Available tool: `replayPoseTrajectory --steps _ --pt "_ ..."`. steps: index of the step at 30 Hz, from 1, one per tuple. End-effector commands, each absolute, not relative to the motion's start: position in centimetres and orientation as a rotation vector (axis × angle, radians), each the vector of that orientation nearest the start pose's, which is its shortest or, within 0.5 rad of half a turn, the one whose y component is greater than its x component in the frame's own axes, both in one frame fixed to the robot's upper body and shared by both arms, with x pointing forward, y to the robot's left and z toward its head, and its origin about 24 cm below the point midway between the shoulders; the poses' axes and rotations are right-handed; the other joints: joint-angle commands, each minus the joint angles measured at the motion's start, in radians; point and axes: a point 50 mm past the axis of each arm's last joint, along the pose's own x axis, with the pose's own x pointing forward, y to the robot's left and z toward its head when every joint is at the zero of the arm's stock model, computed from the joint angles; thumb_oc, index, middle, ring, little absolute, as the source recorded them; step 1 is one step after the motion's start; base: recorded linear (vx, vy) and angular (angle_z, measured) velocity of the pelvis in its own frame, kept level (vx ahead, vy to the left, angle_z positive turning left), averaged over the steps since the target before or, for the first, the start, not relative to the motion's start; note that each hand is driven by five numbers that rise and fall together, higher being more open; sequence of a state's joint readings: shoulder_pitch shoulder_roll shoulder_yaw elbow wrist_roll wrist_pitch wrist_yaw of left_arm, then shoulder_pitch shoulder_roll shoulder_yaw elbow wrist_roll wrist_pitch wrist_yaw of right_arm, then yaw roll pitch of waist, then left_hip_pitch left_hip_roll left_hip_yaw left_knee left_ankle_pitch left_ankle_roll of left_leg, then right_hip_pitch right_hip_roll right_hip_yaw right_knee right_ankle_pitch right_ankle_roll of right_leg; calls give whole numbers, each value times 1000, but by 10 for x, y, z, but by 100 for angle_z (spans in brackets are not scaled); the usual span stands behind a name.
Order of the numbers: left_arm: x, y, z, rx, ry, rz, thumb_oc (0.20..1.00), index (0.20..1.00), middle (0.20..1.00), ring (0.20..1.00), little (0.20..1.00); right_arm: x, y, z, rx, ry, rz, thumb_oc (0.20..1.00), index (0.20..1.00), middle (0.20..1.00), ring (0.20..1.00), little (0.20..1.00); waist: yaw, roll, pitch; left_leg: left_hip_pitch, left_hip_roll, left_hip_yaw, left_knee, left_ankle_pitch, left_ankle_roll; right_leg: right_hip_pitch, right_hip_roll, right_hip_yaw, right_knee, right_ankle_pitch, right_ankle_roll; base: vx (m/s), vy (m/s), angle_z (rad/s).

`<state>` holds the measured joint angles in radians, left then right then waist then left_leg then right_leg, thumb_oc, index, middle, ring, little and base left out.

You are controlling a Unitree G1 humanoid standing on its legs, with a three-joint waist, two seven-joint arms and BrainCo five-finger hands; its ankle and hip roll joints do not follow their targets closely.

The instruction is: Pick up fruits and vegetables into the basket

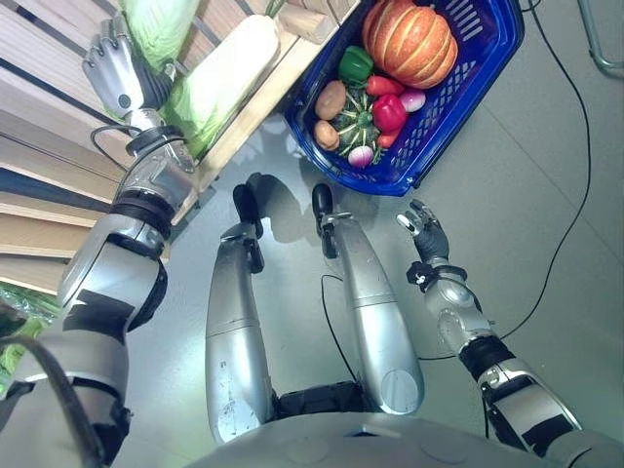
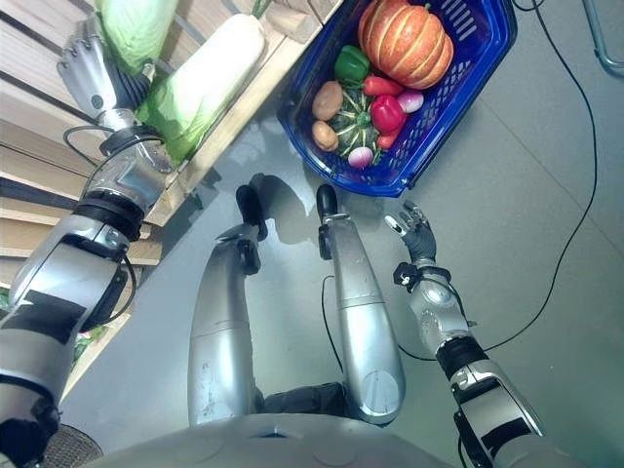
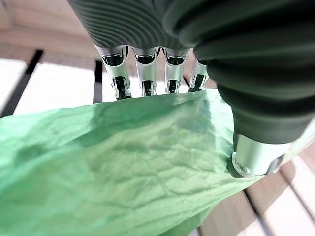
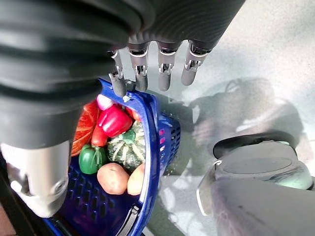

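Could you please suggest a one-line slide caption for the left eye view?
Left hand reaches a napa cabbage on the wooden shelf; blue basket already holds produce.

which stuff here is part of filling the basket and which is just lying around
Part of the job:
- blue plastic basket
- pale green napa cabbage on the shelf
- left hand on a leafy cabbage
- orange ribbed pumpkin, red pepper, green pepper, potatoes, in the basket
- right hand, open near the basket

Lying about:
- wooden slatted shelf
- grey floor
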<state>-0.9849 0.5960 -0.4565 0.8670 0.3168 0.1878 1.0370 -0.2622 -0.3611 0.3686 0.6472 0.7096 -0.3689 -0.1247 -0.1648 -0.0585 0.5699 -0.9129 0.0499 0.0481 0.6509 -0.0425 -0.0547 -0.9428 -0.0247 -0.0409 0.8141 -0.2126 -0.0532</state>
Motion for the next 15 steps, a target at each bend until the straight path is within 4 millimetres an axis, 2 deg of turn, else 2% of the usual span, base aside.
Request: replayPoseTrajectory --steps 1,3,4,10,15 --pt "362 255 220 1081 -688 1102 200 200 200 200 200 258 -189 -15 202 99 -79 1000 1000 1000 1000 1000 35 13 -50 66 -52 78 19 -139 27 89 12 -19 -131 64 91 25 -30 3" --pt "357 253 217 1073 -730 1097 200 200 200 200 200 257 -189 -15 206 93 -82 1000 1000 1000 1000 1000 43 15 -50 83 -55 75 2 -134 25 110 11 -23 -147 65 91 25 -36 4" --pt "349 252 214 1050 -795 1092 200 200 200 200 200 257 -186 -12 212 76 -74 1000 1000 1000 1000 1000 54 18 -50 123 -59 69 -40 -116 23 152 12 -31 -185 74 91 35 -40 6" --pt "327 253 199 1026 -886 987 200 200 200 200 200 256 -183 3 243 -18 -64 1000 1000 1000 1000 1000 84 21 -50 276 -66 35 -152 -81 13 318 11 -36 -301 79 92 47 -49 14" --pt "312 241 183 1045 -918 817 200 200 200 200 200 261 -179 27 260 -155 -20 1000 1000 1000 1000 1000 106 26 -50 440 -76 -8 -287 -26 6 502 9 -44 -440 100 87 79 -48 14"
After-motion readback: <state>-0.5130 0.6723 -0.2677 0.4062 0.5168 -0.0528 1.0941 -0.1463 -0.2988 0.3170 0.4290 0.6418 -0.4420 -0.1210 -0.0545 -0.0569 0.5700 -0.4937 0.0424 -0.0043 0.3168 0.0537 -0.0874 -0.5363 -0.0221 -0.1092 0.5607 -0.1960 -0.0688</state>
